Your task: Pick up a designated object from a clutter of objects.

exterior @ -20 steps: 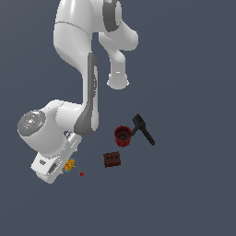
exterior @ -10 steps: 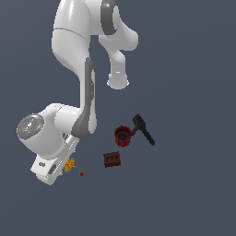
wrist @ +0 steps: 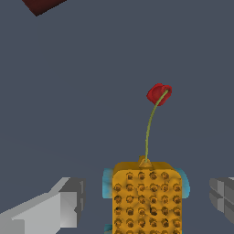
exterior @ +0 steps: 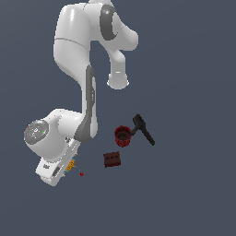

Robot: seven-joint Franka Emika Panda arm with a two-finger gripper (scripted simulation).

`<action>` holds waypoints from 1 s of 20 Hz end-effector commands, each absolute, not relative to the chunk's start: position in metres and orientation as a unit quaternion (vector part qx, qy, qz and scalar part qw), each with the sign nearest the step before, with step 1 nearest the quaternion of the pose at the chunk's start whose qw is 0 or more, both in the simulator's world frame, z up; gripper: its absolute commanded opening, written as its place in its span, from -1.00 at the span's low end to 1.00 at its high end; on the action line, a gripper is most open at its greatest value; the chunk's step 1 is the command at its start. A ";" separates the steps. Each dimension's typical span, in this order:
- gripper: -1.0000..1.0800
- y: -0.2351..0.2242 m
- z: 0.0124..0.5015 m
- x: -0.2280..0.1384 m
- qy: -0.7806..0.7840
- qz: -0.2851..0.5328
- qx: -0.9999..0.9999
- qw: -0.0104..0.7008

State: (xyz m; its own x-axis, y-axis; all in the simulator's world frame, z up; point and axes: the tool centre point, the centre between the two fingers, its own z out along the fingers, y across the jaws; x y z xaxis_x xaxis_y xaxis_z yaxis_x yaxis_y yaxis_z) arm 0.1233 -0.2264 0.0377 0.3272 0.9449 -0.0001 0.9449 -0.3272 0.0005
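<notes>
The designated object, a small orange-yellow studded block (wrist: 146, 199) with light-blue wheels (wrist: 108, 183), lies on the grey floor between the two fingers (wrist: 59, 208) of the gripper (wrist: 144, 201); in the wrist view a clear gap shows on each side, so the jaws stand spread and released, touching nothing. In the exterior view the block (exterior: 71, 165) is mostly hidden behind the hand at that view's lower left; only an orange sliver shows.

A thin green cord (wrist: 151, 128) runs from a loop on the block's end to a small red ball (wrist: 159, 93), which rests on the floor near the block.

Hazards, as judged from this position:

- The wheels sit on the flanks the fingers will meet; a closure on the wheels rather than the body could let the block roll or twist out of the pinch.
- The block appears roughly centred between the fingers; if one finger still touched first, it could push the block sideways.
- How low the fingertips sit cannot be told; too shallow a grip would catch only the studded top and slip on lifting.
- The tethered ball will trail on lift; the cord could snag.

The dark red brick (exterior: 112, 159), red cup (exterior: 122, 135) and black hammer-like tool (exterior: 144, 129) lie well apart, towards the exterior view's right; collision with them appears unlikely.
</notes>
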 end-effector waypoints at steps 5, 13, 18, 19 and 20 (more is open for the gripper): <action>0.92 -0.226 0.015 0.123 0.581 0.000 0.814 0.000; -1.00 -0.227 0.015 0.124 0.581 0.000 0.814 0.000; -1.00 -0.227 0.015 0.124 0.581 0.000 0.814 0.000; -1.00 -0.227 0.015 0.124 0.581 0.000 0.814 0.000; -1.00 -0.226 0.015 0.124 0.581 0.000 0.814 0.000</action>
State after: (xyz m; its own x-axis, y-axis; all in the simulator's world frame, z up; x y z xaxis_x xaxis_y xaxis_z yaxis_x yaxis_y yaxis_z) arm 0.1236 -0.2265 0.0149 0.3255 0.9455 0.0000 0.9455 -0.3255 -0.0010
